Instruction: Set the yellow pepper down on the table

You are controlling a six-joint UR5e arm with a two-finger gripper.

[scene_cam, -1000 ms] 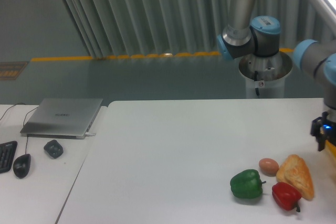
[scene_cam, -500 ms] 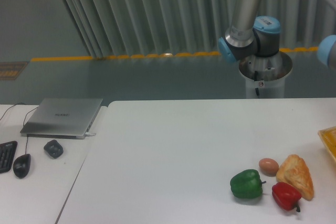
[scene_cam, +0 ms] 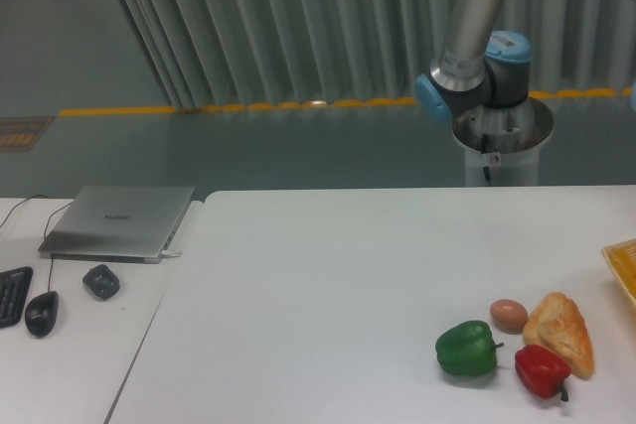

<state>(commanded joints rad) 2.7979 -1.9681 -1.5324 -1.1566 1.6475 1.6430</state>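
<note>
— Can you see the jaws?
— No. Only the arm [scene_cam: 467, 42] shows, its elbow joints at the top right behind the worktop [scene_cam: 328, 285]. The jaws are out of the picture, so whether they are wide, narrow or holding anything cannot be told, and nothing can be placed relative to them.
— Where is the yellow pepper?
— It does not show anywhere. At the right edge there is only a sliver of a yellow-orange thing [scene_cam: 623, 267] lying on the worktop, cut off by the border.
— What else lies there?
— A green pepper [scene_cam: 466, 349], a red pepper [scene_cam: 542, 370], an egg [scene_cam: 508, 315] and a piece of bread [scene_cam: 562, 331], close together. The red pepper touches the bread. On the side desk: a laptop [scene_cam: 119, 220] and a mouse [scene_cam: 41, 313].
</note>
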